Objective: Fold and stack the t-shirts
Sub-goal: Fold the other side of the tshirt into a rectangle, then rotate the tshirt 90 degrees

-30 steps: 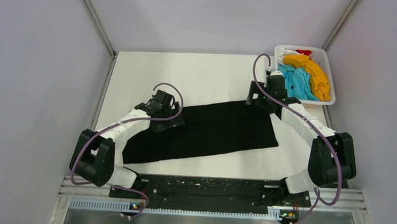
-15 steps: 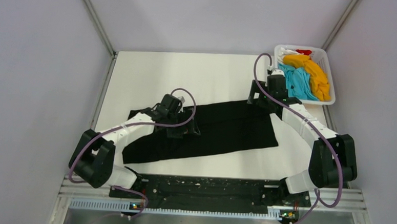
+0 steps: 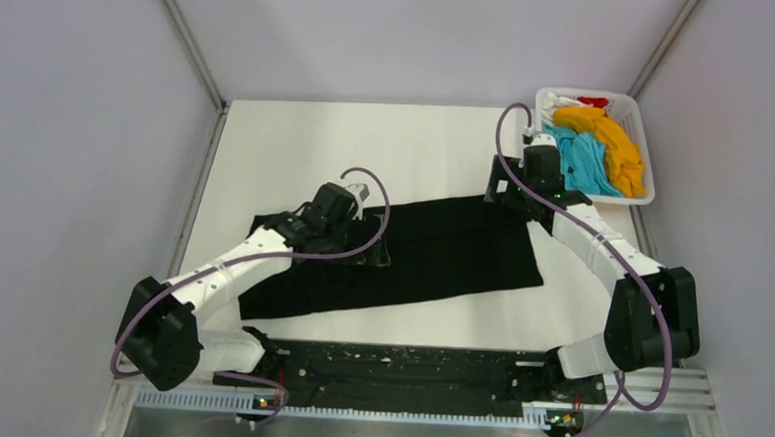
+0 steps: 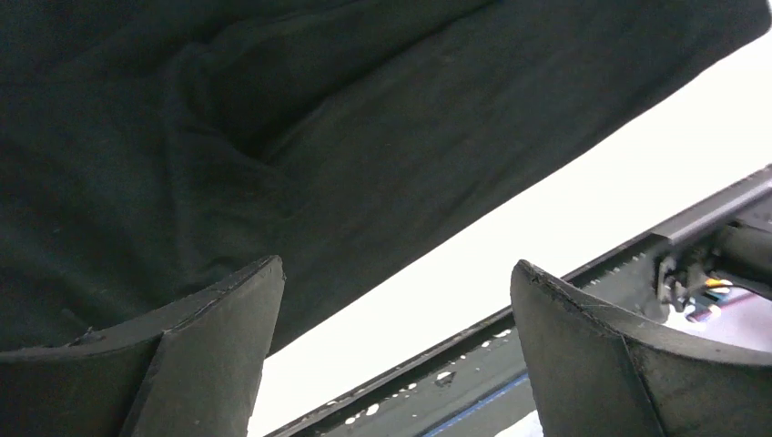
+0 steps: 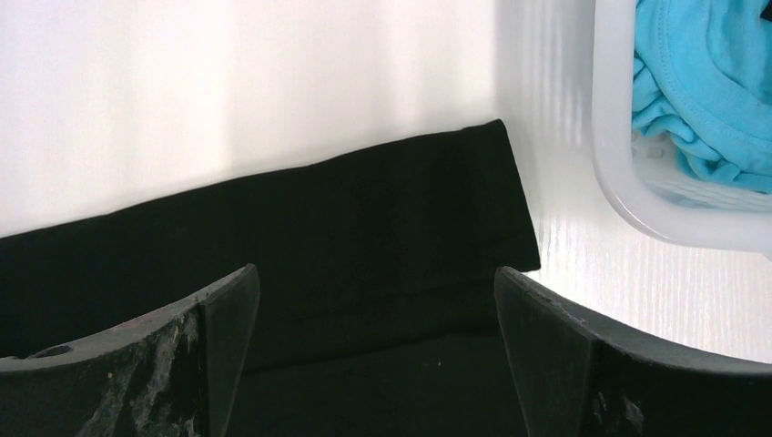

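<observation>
A smooth white bench between plain grey walls carries a flat black shirt; left pincer and right pincer gape above it. Crumpled shirts fill a plastic basket.

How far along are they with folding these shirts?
The black t-shirt lies as a long strip, seemingly part-folded. Both arms' open jaws are above it, gripping nothing. The orange shirt, sky-blue shirt, white shirt and red shirt wait in the basket; nothing is stacked.
</observation>
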`<state>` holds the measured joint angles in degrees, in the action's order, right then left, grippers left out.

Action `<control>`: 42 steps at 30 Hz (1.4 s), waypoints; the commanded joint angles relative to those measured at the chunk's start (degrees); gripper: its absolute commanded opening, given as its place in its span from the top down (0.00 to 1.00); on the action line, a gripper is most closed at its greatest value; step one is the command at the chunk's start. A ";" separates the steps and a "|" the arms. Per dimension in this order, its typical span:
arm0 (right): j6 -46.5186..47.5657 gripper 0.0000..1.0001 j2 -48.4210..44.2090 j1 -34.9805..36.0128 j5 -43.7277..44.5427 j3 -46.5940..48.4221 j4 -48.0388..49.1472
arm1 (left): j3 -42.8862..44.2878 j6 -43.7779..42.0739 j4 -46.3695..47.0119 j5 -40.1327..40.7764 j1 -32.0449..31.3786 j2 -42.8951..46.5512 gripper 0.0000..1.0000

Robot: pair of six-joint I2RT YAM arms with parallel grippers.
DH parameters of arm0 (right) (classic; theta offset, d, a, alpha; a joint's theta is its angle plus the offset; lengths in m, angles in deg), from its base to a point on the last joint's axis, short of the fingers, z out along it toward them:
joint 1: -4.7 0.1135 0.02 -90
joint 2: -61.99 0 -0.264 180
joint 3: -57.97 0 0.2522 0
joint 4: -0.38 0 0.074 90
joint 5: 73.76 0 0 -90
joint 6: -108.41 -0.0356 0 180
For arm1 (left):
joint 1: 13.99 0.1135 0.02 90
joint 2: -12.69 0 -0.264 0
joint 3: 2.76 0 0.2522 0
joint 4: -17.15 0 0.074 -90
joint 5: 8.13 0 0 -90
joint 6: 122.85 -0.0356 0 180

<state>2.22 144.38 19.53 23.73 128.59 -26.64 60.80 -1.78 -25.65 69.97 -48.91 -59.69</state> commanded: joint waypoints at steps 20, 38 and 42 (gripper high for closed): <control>3.02 0.01 16.80 7.81 -10.49 3.98 5.10 | 1.85 13.86 17.49 1.13 25.99 -20.90 0.01; -5.40 0.02 7.25 27.25 -27.12 -9.68 -5.61 | 84.92 23.06 18.32 -16.58 20.99 -83.44 0.01; -2.58 0.02 6.29 29.93 -27.38 -4.04 -8.83 | 86.88 29.59 39.72 -17.03 18.18 -87.12 0.01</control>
<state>-1.56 151.75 47.38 1.87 119.98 -27.68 145.19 22.07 0.10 54.35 -27.42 -142.81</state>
